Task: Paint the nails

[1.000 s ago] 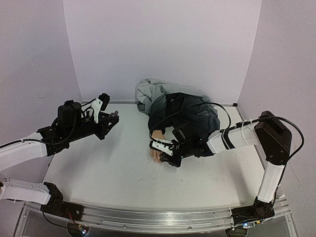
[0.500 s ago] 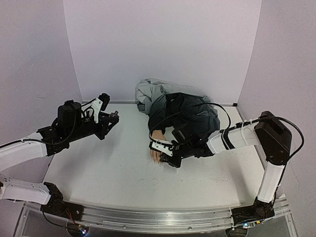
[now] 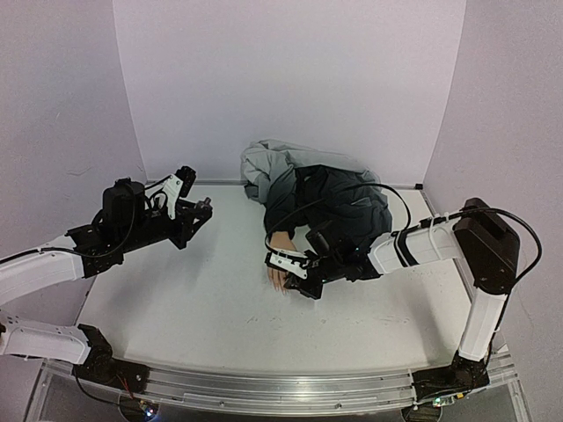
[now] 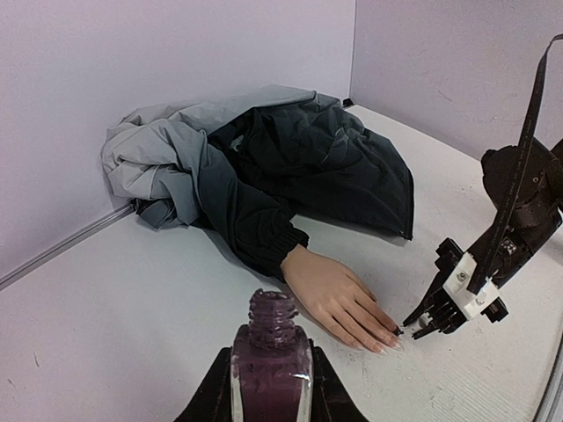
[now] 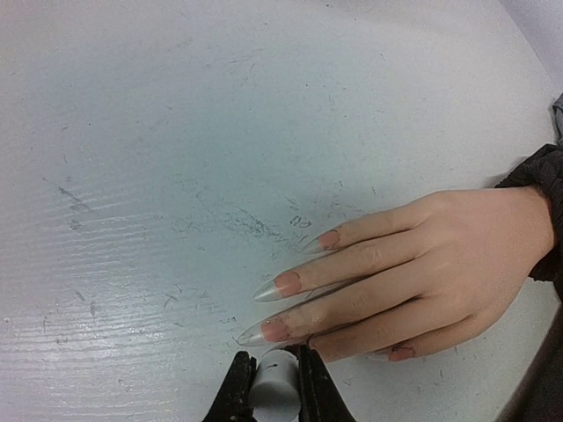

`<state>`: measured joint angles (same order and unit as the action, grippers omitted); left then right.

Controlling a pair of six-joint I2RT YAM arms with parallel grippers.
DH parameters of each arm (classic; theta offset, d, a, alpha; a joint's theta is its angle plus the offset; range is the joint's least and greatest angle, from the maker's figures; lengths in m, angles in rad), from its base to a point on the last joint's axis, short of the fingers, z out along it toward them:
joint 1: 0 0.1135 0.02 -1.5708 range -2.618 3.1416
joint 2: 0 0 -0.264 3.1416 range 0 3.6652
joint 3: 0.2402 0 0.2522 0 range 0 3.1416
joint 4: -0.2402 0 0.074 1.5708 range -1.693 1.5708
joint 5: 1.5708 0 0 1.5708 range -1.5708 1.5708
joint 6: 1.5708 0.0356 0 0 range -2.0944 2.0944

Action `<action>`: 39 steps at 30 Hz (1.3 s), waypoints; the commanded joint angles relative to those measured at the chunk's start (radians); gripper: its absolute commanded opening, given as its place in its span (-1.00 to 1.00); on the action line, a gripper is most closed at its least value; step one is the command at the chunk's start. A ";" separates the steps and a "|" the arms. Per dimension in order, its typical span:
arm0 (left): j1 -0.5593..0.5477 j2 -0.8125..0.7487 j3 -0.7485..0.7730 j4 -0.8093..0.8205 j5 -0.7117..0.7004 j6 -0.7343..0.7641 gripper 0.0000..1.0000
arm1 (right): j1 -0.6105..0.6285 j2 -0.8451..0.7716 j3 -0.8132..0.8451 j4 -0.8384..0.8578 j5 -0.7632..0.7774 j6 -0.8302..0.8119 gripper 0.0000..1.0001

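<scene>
A pale mannequin hand [image 3: 278, 274] lies flat on the table, its wrist in a dark sleeve. In the right wrist view its long nails [image 5: 283, 283] are skin-toned with clear tips. The thumb nail [image 5: 400, 353] has a faint dark mark. My right gripper [image 5: 275, 374] is shut on a white cap [image 5: 274, 387], pressed against the nearest finger; that fingertip and any brush are hidden behind the cap. In the left wrist view a dark spot [image 4: 398, 331] sits at that fingertip. My left gripper [image 4: 271, 387] is shut on an open purple polish bottle [image 4: 270, 352], held above the table at the left [image 3: 204, 211].
A grey and black jacket [image 3: 325, 193] is bunched against the back wall, its sleeve running to the hand. The white table [image 3: 193, 299] has walls on three sides. The right arm's cable [image 4: 519, 167] hangs over the jacket.
</scene>
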<state>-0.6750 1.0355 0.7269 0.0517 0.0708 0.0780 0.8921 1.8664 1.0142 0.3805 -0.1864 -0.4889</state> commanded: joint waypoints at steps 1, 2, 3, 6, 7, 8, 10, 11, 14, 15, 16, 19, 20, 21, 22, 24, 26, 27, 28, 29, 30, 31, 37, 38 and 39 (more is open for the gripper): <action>0.005 -0.010 0.060 0.050 0.012 -0.006 -1.00 | 0.005 0.001 -0.002 -0.022 -0.007 0.012 -1.00; 0.005 -0.010 0.060 0.050 0.012 -0.007 -1.00 | 0.006 0.001 -0.002 -0.022 -0.008 0.012 -1.00; 0.005 -0.010 0.060 0.050 0.012 -0.006 -1.00 | 0.006 0.001 -0.002 -0.022 -0.007 0.012 -1.00; 0.005 -0.010 0.060 0.051 0.012 -0.005 -1.00 | 0.007 0.000 -0.004 -0.023 -0.009 0.012 -1.00; 0.005 -0.010 0.059 0.050 0.012 -0.006 -1.00 | 0.007 -0.002 -0.005 -0.024 -0.011 0.013 -1.00; 0.005 -0.011 0.059 0.049 0.012 -0.005 -1.00 | 0.007 -0.002 -0.006 -0.025 -0.011 0.013 -1.00; 0.005 -0.010 0.059 0.050 0.012 -0.006 -1.00 | 0.007 -0.004 -0.009 -0.025 -0.011 0.015 -1.00; 0.005 -0.010 0.060 0.050 0.012 -0.006 -1.00 | 0.006 -0.005 -0.010 -0.025 -0.011 0.015 -1.00; 0.005 -0.012 0.060 0.049 0.014 -0.007 -1.00 | 0.007 -0.007 -0.012 -0.025 -0.005 0.016 -1.00; 0.005 -0.012 0.060 0.050 0.014 -0.007 -1.00 | 0.007 -0.008 -0.012 -0.025 -0.007 0.016 -1.00; 0.005 -0.012 0.060 0.050 0.014 -0.007 -1.00 | 0.007 -0.009 -0.012 -0.025 -0.008 0.016 -1.00; 0.005 -0.013 0.059 0.050 0.014 -0.007 -1.00 | 0.008 -0.009 -0.012 -0.025 -0.010 0.015 -1.00; 0.005 -0.013 0.060 0.051 0.014 -0.007 -1.00 | 0.008 -0.010 -0.011 -0.025 -0.009 0.015 -1.00; 0.005 -0.012 0.059 0.050 0.014 -0.007 -1.00 | 0.009 -0.011 -0.011 -0.025 -0.009 0.015 -1.00; 0.004 -0.012 0.060 0.050 0.014 -0.007 -1.00 | 0.010 -0.011 -0.011 -0.025 -0.009 0.015 -1.00; 0.005 -0.012 0.060 0.050 0.015 -0.007 -1.00 | 0.010 -0.011 -0.011 -0.025 -0.009 0.013 -1.00; 0.004 -0.012 0.060 0.050 0.015 -0.007 -1.00 | 0.010 -0.013 -0.012 -0.025 -0.009 0.013 -1.00; 0.005 -0.012 0.059 0.050 0.014 -0.007 -1.00 | 0.011 -0.015 -0.014 -0.025 -0.009 0.013 -1.00; 0.005 -0.012 0.059 0.050 0.015 -0.007 -1.00 | 0.011 -0.016 -0.014 -0.025 -0.007 0.013 -1.00; 0.005 -0.012 0.059 0.050 0.015 -0.007 -1.00 | 0.011 -0.018 -0.015 -0.025 -0.006 0.013 -1.00; 0.004 -0.011 0.059 0.050 0.015 -0.007 -1.00 | 0.011 -0.021 -0.016 -0.023 -0.003 0.013 -1.00; 0.005 -0.012 0.059 0.050 0.016 -0.008 -1.00 | 0.011 -0.027 -0.019 -0.017 -0.002 0.013 -1.00; 0.005 -0.012 0.060 0.049 0.015 -0.009 -1.00 | 0.011 -0.061 -0.039 0.011 0.003 0.013 -1.00; 0.005 -0.012 0.060 0.050 0.016 -0.009 -1.00 | 0.011 -0.066 -0.042 0.017 0.002 0.014 -1.00; 0.005 -0.012 0.060 0.050 0.015 -0.009 -1.00 | 0.011 -0.072 -0.045 0.023 0.002 0.016 -1.00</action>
<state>-0.6750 1.0355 0.7269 0.0517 0.0769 0.0776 0.8948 1.8633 0.9802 0.3832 -0.1856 -0.4824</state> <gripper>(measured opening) 0.211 0.133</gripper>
